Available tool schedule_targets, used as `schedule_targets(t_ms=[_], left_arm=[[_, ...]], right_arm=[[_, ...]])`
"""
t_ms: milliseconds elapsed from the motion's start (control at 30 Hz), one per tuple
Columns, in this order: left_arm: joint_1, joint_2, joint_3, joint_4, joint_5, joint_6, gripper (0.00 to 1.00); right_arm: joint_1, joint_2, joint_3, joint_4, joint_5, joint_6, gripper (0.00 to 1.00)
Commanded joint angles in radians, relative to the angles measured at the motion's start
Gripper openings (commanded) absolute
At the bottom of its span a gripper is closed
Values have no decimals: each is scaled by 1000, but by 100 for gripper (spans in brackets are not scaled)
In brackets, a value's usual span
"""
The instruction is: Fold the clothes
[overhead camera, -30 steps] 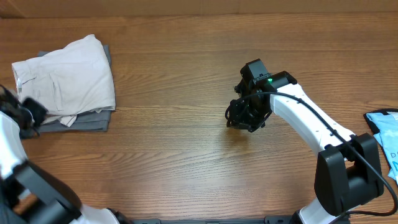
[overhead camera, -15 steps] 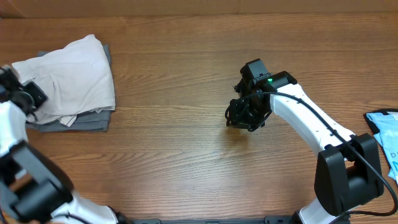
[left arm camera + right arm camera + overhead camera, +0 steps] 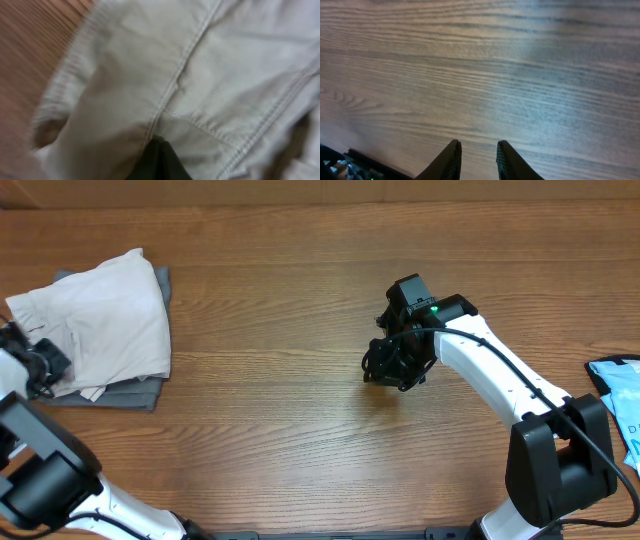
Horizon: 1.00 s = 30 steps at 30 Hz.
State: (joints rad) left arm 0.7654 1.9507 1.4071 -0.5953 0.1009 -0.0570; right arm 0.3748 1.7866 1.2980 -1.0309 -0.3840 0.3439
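Clothes: pale beige shorts in a loose folded heap at the far left of the tabletop. They sit on a darker grey garment. Its edge pokes out below them and at the upper right corner in the overhead view.

My left tool is at the left edge of the heap, jaws together and pinched on the beige cloth. On the left wrist camera I get almost nothing but blurred beige fabric up close. A stitched seam runs diagonally through it, and one dark finger pokes in at the bottom centre, right against the cloth. A strip of bare wood shows top left.

My right tool is well apart from the clothes, hanging over bare wood right of the tabletop's centre. Its jaws are slightly apart with nothing between them; the right wrist camera shows just wood grain and the two dark tips.

A light-blue printed item lies at the right edge, partly cut off, away from both tools.
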Motion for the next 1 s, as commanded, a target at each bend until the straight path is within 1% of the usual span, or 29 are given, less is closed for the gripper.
schedule_targets(t_ms=[0, 100, 200, 267, 333, 367, 467, 500, 533, 567, 600, 633, 667, 700, 733, 767, 833, 967], left_arm=[[-13, -143, 71, -5, 174, -18, 14], [-58, -238, 106, -61, 304, -18, 22], [-124, -333, 126, -146, 379, -4, 30], [-195, -404, 129, -207, 425, 30, 37], [-282, -468, 129, -255, 426, 33, 46], [-329, -496, 129, -278, 419, 35, 49], [-492, -583, 129, -364, 359, 40, 50], [-547, -608, 129, -393, 330, 56, 50], [-610, -637, 129, -429, 294, 72, 51], [-664, -661, 129, -460, 268, 76, 52], [-719, -684, 129, -491, 249, 77, 52], [-801, -717, 129, -535, 206, 80, 55], [-848, -734, 129, -558, 170, 80, 57], [-904, -751, 129, -584, 123, 80, 64], [-957, -765, 129, -608, 74, 80, 73], [-1015, -777, 129, -636, 17, 79, 100], [-1098, -786, 129, -669, -56, 80, 100], [-1189, -777, 127, -687, -72, 80, 100]], right_arm=[[3, -42, 14, 25, 10, -6, 27], [0, -96, 30, 42, 45, -16, 27], [0, -179, 67, 40, 94, -55, 27], [0, -245, 101, 40, 104, -91, 28], [-1, -323, 145, 37, 123, -118, 28], [0, -359, 166, 34, 142, -122, 29], [-1, -475, 227, 27, 190, -137, 34], [-1, -510, 242, 26, 208, -137, 37], [0, -553, 254, 26, 230, -137, 43], [0, -589, 260, 27, 248, -136, 53], [0, -626, 262, 27, 264, -136, 64], [0, -676, 262, 27, 285, -136, 81], [0, -702, 261, 26, 296, -136, 100], [0, -729, 261, 25, 308, -136, 100], [0, -758, 261, 25, 322, -136, 100], [0, -780, 261, 25, 330, -136, 100], [0, -817, 261, 25, 331, -136, 100], [0, -860, 261, 10, 331, -136, 100]])
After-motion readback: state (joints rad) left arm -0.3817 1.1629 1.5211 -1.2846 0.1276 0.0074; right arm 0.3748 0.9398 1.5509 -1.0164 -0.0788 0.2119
